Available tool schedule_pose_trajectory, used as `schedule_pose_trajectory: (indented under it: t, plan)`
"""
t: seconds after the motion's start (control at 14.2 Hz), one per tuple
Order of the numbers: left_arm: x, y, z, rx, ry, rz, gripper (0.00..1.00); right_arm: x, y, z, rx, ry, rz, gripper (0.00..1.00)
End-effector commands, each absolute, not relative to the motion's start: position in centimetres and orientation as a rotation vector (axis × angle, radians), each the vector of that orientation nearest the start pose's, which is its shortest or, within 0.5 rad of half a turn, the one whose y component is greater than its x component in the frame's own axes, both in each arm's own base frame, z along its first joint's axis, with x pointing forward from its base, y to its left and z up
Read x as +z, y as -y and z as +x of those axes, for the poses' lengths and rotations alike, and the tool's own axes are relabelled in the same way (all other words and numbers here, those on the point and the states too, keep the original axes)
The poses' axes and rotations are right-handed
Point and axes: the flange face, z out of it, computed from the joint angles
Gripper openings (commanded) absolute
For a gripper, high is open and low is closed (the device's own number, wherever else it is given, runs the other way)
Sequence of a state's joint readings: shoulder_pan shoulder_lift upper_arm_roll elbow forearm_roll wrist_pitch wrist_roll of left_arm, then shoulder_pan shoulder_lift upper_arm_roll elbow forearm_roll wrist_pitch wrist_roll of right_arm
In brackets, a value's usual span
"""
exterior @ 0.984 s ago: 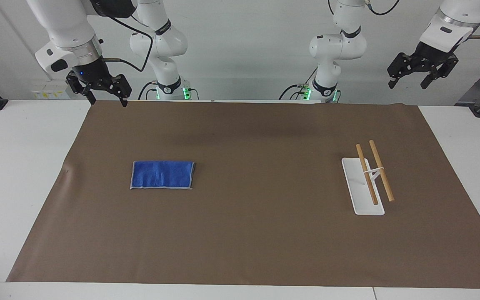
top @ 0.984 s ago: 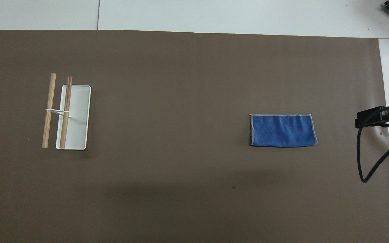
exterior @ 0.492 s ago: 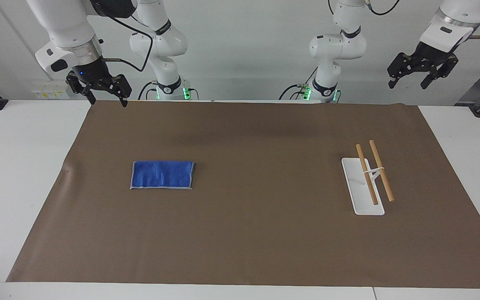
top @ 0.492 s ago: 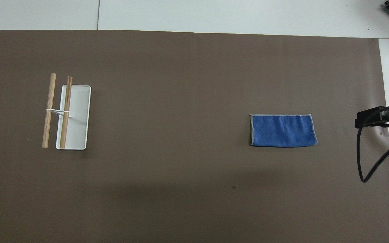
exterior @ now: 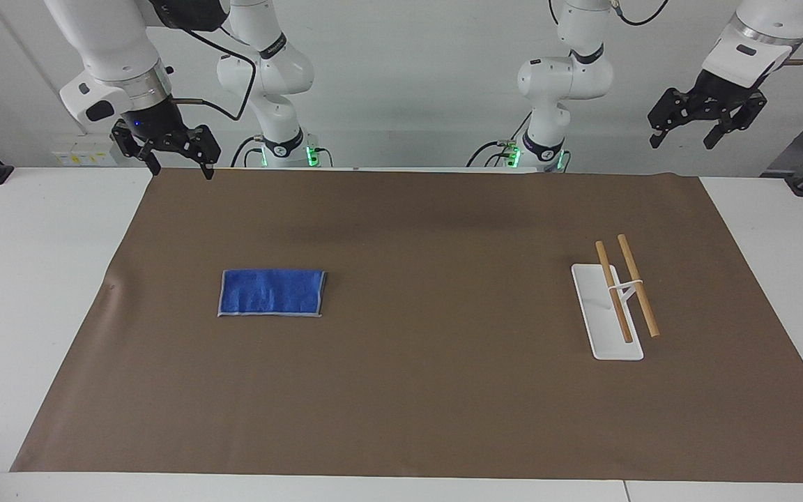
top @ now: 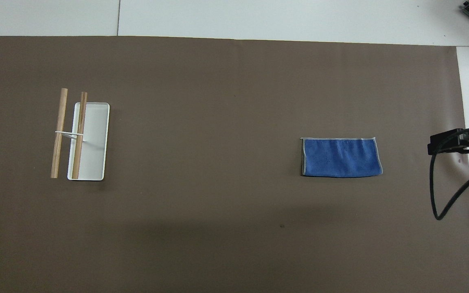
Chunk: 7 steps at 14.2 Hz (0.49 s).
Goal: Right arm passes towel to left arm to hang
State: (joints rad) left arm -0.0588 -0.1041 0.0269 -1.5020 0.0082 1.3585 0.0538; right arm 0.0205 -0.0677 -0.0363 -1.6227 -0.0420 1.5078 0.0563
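One brown mat covers most of the white table. Both arms hang raised at its corners nearest the robots: the right gripper and the left gripper, each with fingers spread and holding nothing. Toward the left arm's end stands a white rack. Toward the right arm's end, the towel lies flat and folded on the mat.

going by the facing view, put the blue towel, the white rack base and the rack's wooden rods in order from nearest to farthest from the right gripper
Measured from the right gripper, open and raised at the mat's corner:
1. The towel, flat on the mat at the right arm's end.
2. The white rack base, toward the left arm's end.
3. The wooden rods, one over the base and one just outside it, at the left arm's end.
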Motion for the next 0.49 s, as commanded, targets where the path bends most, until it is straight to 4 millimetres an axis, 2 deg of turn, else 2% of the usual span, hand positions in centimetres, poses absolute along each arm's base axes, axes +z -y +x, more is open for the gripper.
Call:
schedule_pose_trajectory:
  t: [0.0, 0.42]
  plan:
    - [69.28, 1.13, 48.96, 0.039, -0.118, -3.118, 1.0, 63.08, 1.36, 51.97, 0.065, -0.119, -3.18, 1.0]
    - [69.28, 1.13, 48.96, 0.039, -0.118, -3.118, 1.0, 62.89, 1.36, 51.88, 0.07, -0.116, -3.18, 1.0]
